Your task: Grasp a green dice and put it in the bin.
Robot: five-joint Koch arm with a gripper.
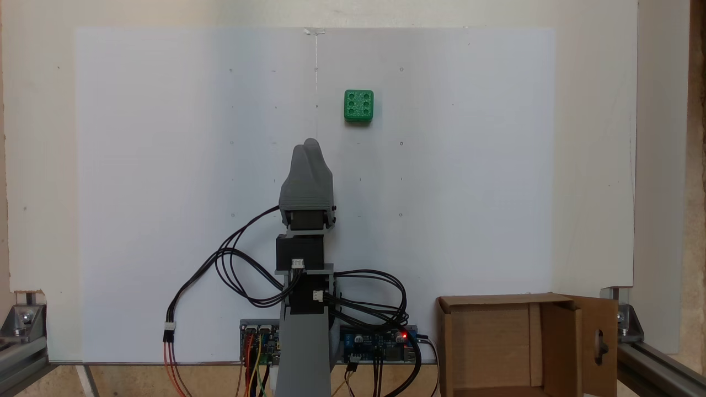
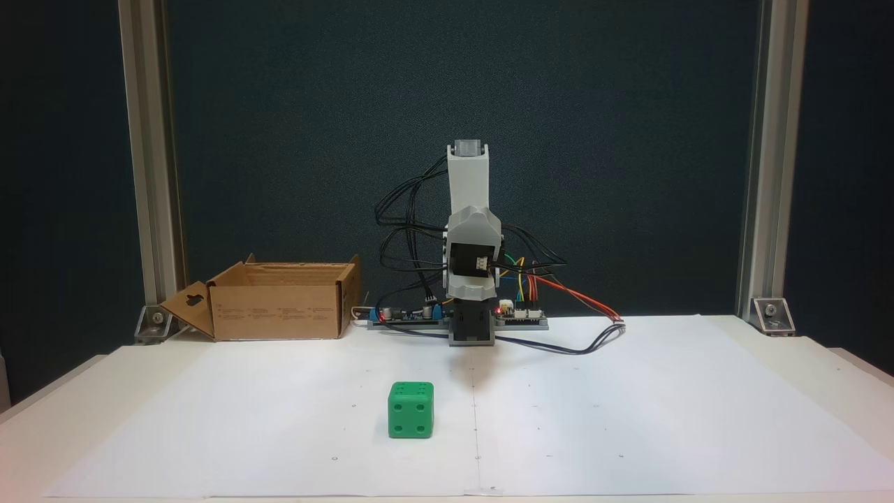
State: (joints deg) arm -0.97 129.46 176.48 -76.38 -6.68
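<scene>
White paper sheet over a pale table, dark backdrop behind. Green dice near the sheet's far edge, six pips up, untouched. Gripper just short of it, jaws part open, empty. Cardboard bin at the near corner; its printing illegible.

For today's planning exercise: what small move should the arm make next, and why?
Probably reach forward toward the green dice, opening the gripper on the way: the dice sits untouched on the white sheet, beyond the gripper's tips, far from the bin.
</scene>
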